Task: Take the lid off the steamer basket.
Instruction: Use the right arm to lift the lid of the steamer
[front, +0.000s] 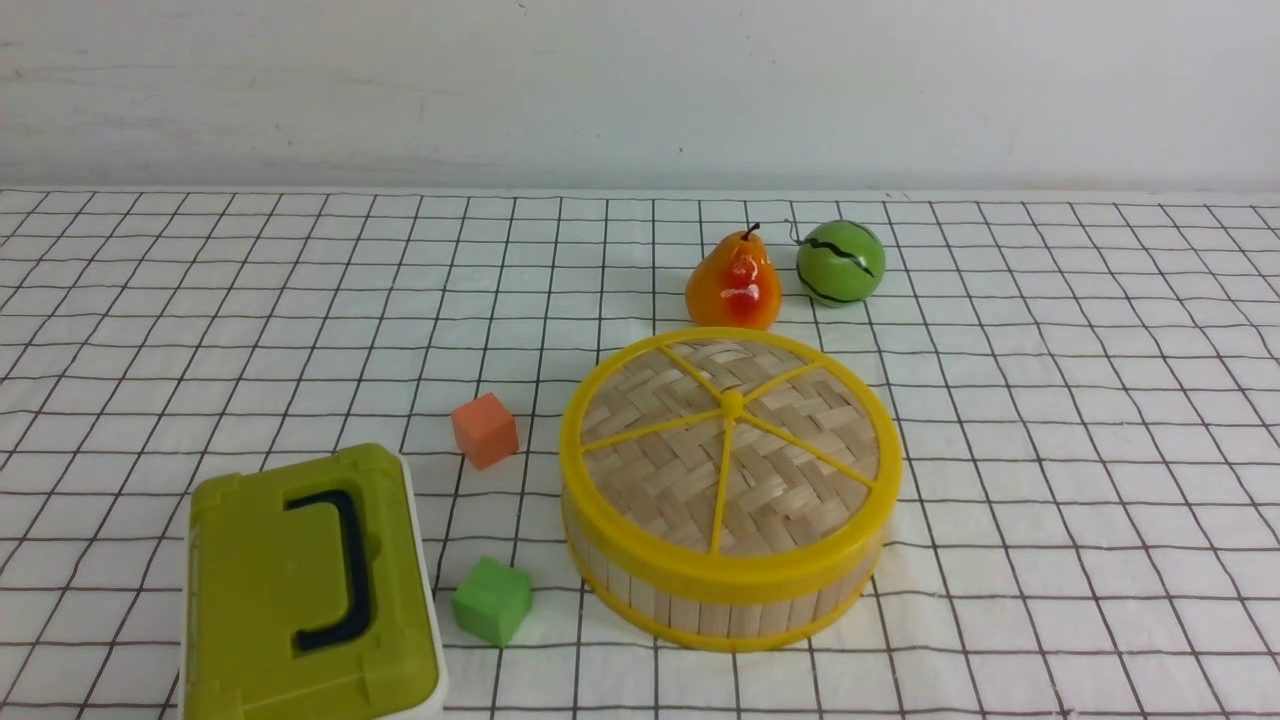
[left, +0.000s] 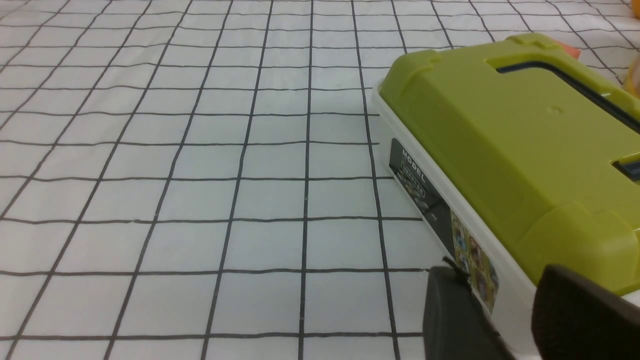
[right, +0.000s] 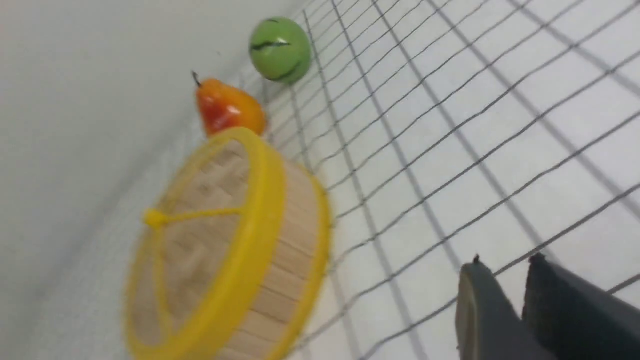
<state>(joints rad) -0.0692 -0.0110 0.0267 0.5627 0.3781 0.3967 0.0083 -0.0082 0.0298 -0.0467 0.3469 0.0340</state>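
Both jaws apart (empty), white gridded cloth (front: 1050, 450), pale wall (front: 640, 90), lid (front: 690, 440) on basket (front: 700, 610)

Checked cloth (front: 1050, 450), steamer basket (front: 700, 600), box (front: 290, 600), pear (front: 735, 285), melon (front: 840, 262) (toys), orange cube (front: 485, 430), green cube (front: 492, 600)

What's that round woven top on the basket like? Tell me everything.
The lid is a flat round disc of woven tan bamboo in a yellow plastic-looking rim, with thin yellow spokes meeting at a small centre knob. It sits on the steamer basket, closing it; nothing else touches it.
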